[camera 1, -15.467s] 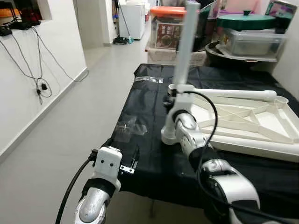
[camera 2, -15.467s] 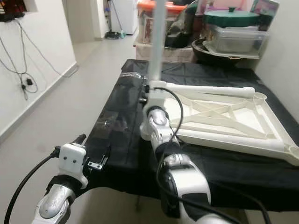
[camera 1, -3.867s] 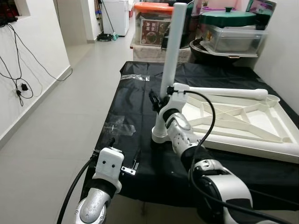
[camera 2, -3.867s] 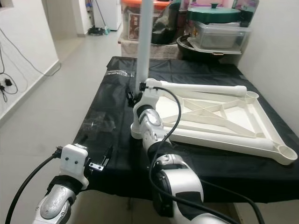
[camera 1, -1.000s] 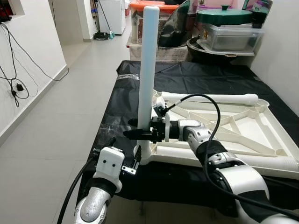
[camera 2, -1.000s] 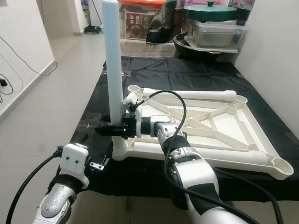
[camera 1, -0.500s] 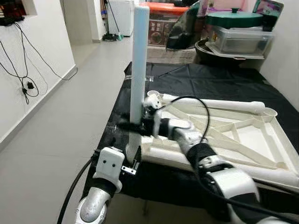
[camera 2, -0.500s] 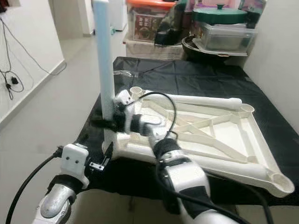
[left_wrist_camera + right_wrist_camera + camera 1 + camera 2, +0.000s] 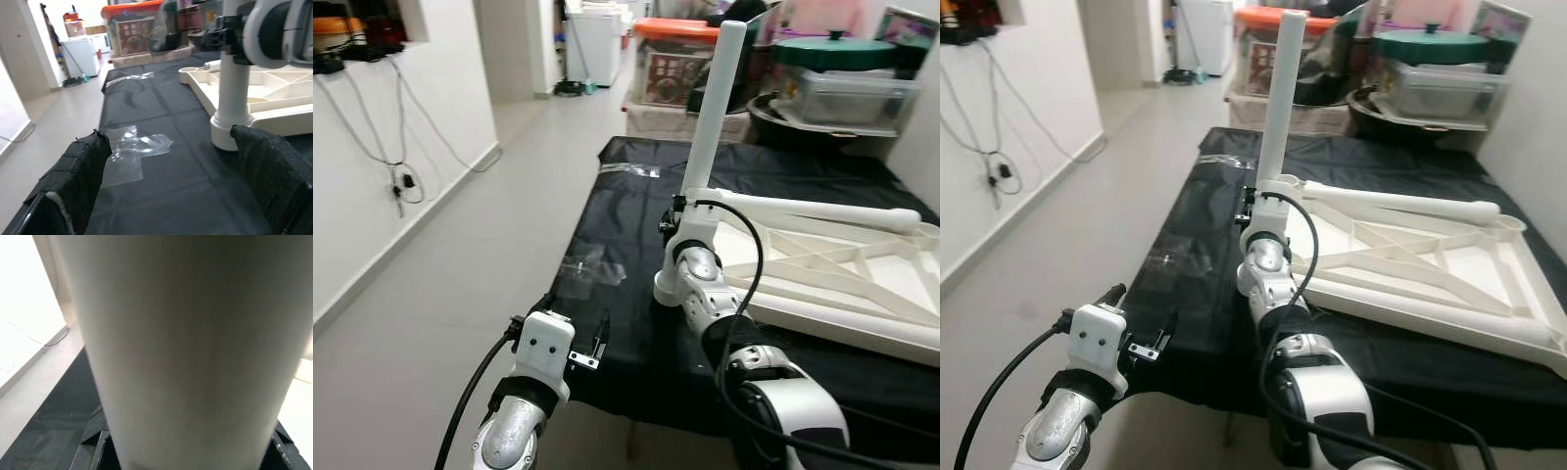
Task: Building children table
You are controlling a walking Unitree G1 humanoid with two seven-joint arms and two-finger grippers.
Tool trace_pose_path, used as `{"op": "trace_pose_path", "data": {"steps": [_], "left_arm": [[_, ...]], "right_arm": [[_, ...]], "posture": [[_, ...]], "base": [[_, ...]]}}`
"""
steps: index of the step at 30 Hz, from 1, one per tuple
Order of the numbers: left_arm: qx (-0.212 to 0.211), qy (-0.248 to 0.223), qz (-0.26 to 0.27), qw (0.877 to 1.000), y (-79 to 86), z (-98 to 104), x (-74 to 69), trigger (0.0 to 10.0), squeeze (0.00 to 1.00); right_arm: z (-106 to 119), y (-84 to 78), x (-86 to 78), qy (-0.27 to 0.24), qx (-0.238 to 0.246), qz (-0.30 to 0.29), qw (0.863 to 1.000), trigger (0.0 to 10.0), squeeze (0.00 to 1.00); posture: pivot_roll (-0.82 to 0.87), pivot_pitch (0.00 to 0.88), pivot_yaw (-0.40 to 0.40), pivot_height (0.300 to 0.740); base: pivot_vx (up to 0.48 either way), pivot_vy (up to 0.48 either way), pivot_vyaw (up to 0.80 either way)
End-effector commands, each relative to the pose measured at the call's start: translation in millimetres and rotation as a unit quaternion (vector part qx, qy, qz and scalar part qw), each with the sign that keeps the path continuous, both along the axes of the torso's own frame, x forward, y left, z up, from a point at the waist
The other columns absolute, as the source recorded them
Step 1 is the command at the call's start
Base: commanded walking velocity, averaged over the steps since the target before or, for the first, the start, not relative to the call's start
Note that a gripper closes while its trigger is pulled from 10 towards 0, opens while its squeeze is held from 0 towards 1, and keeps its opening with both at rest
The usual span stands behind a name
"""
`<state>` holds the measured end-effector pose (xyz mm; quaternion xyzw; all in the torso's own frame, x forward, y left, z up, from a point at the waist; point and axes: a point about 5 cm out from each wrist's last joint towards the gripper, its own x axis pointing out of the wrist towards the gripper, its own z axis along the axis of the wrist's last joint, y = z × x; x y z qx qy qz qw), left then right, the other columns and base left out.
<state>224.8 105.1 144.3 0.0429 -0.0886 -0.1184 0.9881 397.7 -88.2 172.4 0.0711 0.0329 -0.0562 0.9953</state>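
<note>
The right gripper [image 9: 672, 213] clamps the upright white leg [image 9: 714, 108] (slightly tilted) above the upturned tabletop [image 9: 822, 264]'s corner socket, while the left gripper [image 9: 171, 181] hangs spread near the black cloth [image 9: 617, 294].

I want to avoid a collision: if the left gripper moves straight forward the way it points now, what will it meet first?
Probably the clear plastic wrapper lying low on the black cloth. Beyond the open left gripper, the white upright leg stands off to one side, though depth is unclear.
</note>
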Motion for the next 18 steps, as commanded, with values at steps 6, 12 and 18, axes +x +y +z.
{"op": "trace_pose_path", "data": {"steps": [6, 12, 18], "left_arm": [[0.001, 0.006, -0.002, 1.0, -1.2, -4.0, -0.2, 10.0, 0.0], [-0.001, 0.007, -0.005, 1.0, -2.4, -4.4, -0.8, 10.0, 0.0], [0.0, 0.009, -0.008, 1.0, -3.1, -5.4, -1.3, 10.0, 0.0]], "right_arm": [[6.2, 26.8, -5.0, -0.061, 0.044, 0.102, 0.992, 10.0, 1.0], [11.2, 41.8, -9.0, -0.087, 0.06, 0.267, 0.958, 10.0, 0.0], [-2.4, 41.5, -25.7, -0.036, 0.042, 0.561, 0.826, 10.0, 0.0]], "posture": [[0.02, 0.0, -0.05, 0.74], [0.02, 0.0, -0.048, 0.74], [0.02, 0.0, -0.052, 0.74]], "base": [[0.0, 0.0, 0.0], [0.0, 0.0, 0.0], [0.0, 0.0, 0.0]]}}
